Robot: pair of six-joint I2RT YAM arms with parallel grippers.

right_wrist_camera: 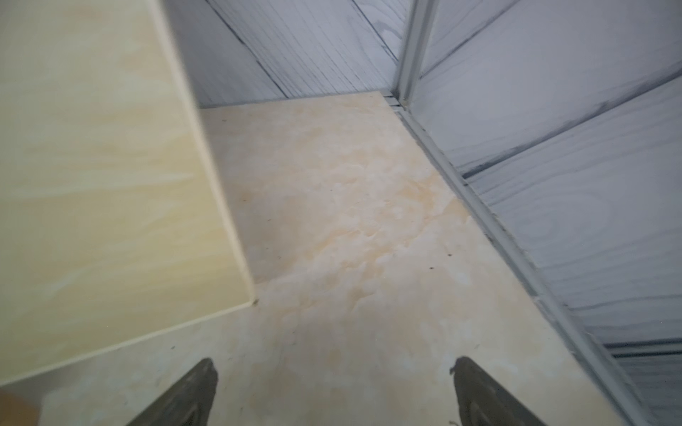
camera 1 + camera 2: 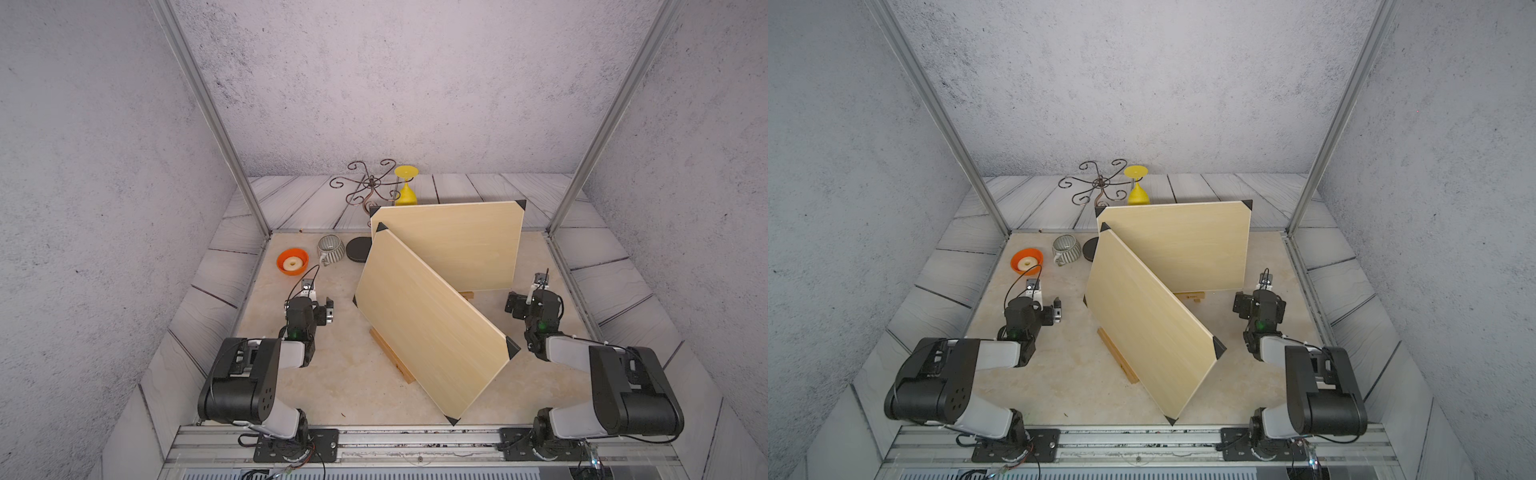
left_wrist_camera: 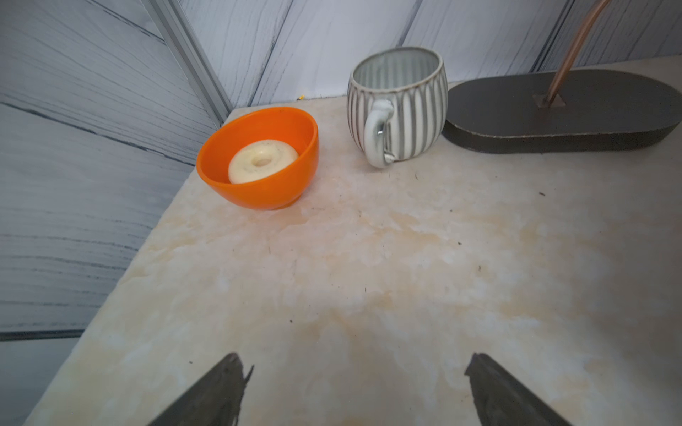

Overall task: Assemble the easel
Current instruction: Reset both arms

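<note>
Two pale wooden boards with black corner caps stand in the middle of the table in both top views. The front board (image 2: pixel 428 324) (image 2: pixel 1150 324) leans diagonally on a wooden easel rail (image 2: pixel 392 357) (image 2: pixel 1119 355). The back board (image 2: pixel 457 245) (image 2: pixel 1183 245) stands behind it, over a wooden easel piece (image 2: pixel 467 296) (image 2: pixel 1192 296). My left gripper (image 2: pixel 307 305) (image 3: pixel 354 365) hovers open and empty left of the front board. My right gripper (image 2: pixel 536 299) (image 1: pixel 334 367) is open and empty, right of the back board (image 1: pixel 103 184).
At the back left sit an orange bowl (image 2: pixel 292 261) (image 3: pixel 258 158) holding a ring-shaped donut, a striped mug (image 2: pixel 331 249) (image 3: pixel 398 107) and a dark oval base (image 2: pixel 358 249) (image 3: pixel 561 110). A scrolled metal stand (image 2: pixel 370 183) and a yellow goblet (image 2: pixel 406 185) rise behind. Walls enclose the table.
</note>
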